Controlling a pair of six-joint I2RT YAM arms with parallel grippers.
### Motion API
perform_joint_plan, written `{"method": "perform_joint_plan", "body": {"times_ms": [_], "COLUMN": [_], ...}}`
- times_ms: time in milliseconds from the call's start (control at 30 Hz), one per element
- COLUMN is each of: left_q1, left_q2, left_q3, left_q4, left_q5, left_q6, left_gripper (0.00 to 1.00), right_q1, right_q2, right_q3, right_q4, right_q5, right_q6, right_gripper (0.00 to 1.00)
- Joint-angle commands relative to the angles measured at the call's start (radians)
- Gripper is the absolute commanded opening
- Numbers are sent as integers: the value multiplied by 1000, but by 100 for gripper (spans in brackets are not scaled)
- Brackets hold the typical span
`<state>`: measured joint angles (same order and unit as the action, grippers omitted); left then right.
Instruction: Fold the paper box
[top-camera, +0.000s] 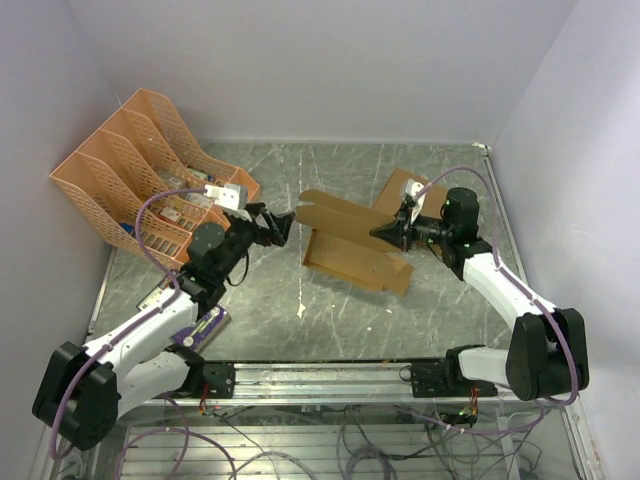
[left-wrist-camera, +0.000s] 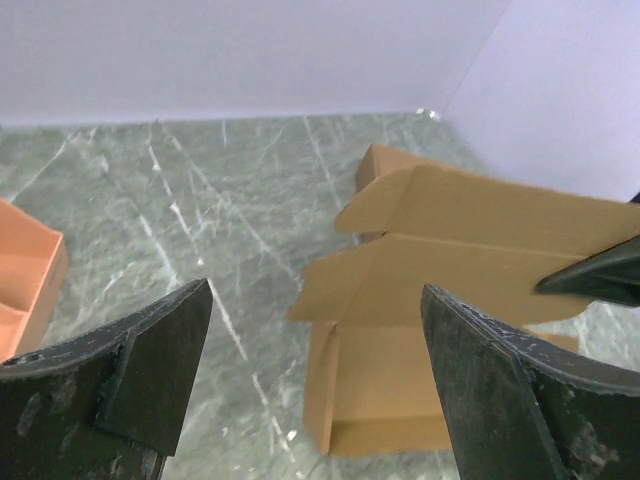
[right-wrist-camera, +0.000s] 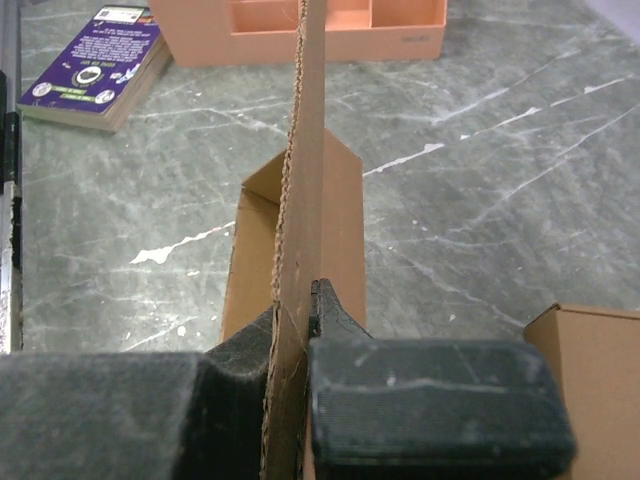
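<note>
Green marbled surface (top-camera: 260, 310): right jaws clamped on an upright panel of the paper box (top-camera: 350, 262); left jaws spread wide, the panel's free end just ahead.

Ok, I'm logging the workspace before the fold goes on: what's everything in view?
paper box: one, brown, mid-table, partly folded, one flap raised
second box: one, brown, far right, behind the right gripper
file rack: one, orange, far left
booklet: one, purple, near left
table: one, green marble, under everything
left gripper: one, black, open, facing the paper box
right gripper: one, black, shut on the raised flap
</note>
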<state>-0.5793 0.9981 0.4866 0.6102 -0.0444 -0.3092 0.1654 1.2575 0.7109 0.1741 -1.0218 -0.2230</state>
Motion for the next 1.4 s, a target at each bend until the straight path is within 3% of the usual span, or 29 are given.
{"method": "perform_joint_plan", "body": {"times_ms": [0,167,267,433,567,667,800,867,967,1133,1367], "left_q1": [89,119,129,145,150,165,230,277,303,290,300], "left_q2": [25,-9,-67,-140,-170,-168,-101,-42,72,132,89], "left_q3": [116,197,207,219,210,207,197,173,156,243,-30], "left_q4": [-277,-377,-432,-510,-528,-533,-466,-350,-78,-160,305], "left_q5": [250,262,233,213,242,307,530,672,849,824,822], "left_q6": [-76,-57,-29,-26,-46,-78,-128,-186,-288,-118,-229], "left_gripper": [93,91,92,92,95,96,97,96,97,99,100], "right_q1": [-9,-7,-7,0,4,6,26,28,39,46,45], "right_q2": [8,81,189,455,635,631,508,465,460,504,470], "right_q3": [72,169,338,655,841,842,751,733,755,805,860], "right_q4": [-11,-268,-583,-1238,-1502,-1462,-1228,-1178,-1257,-1382,-1312], "right_q5": [-34,-141,-165,-164,-172,-197,-162,-148,-142,-191,-177], "right_q6": [-31,-169,-372,-849,-1035,-1033,-864,-826,-892,-970,-833], "right_gripper": [0,0,0,0,0,0,0,0,0,0,0]}}
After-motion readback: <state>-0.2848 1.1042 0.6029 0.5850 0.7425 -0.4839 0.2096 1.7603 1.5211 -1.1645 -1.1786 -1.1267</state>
